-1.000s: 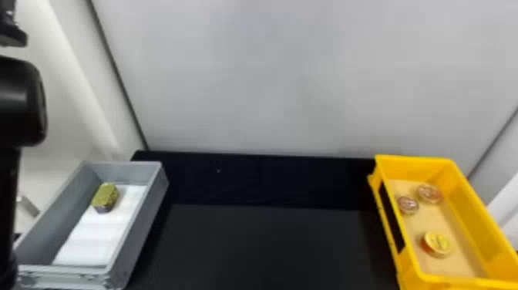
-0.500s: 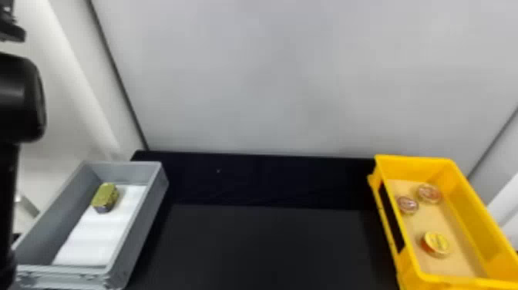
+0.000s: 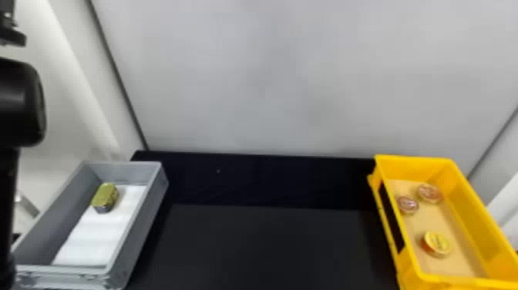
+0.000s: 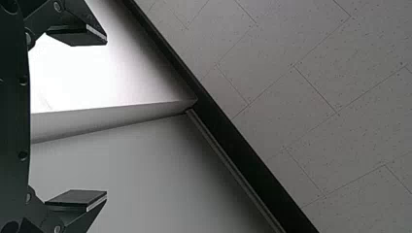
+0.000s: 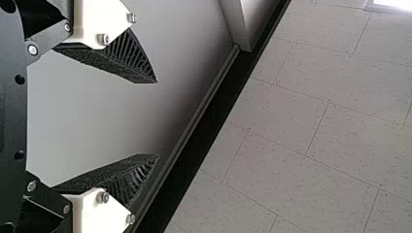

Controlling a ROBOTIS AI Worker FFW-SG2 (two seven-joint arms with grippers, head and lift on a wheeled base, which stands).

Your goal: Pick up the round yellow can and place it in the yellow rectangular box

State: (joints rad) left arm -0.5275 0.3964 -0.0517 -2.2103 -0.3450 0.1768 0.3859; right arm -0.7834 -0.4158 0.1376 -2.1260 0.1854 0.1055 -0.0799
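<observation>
Both mine gape wide, empty: left gripper (image 3: 12,35), right gripper (image 5: 156,119). Yellow can (image 3: 437,243) lies inside yellow box (image 3: 477,200); green tin (image 3: 105,197) inside grey box (image 3: 143,216).

A black counter (image 3: 269,247) is stretching across the lower frame; a grey box (image 3: 143,221) is sitting on it at lower left, the yellow rectangular box (image 3: 472,202) is resting at lower right.
</observation>
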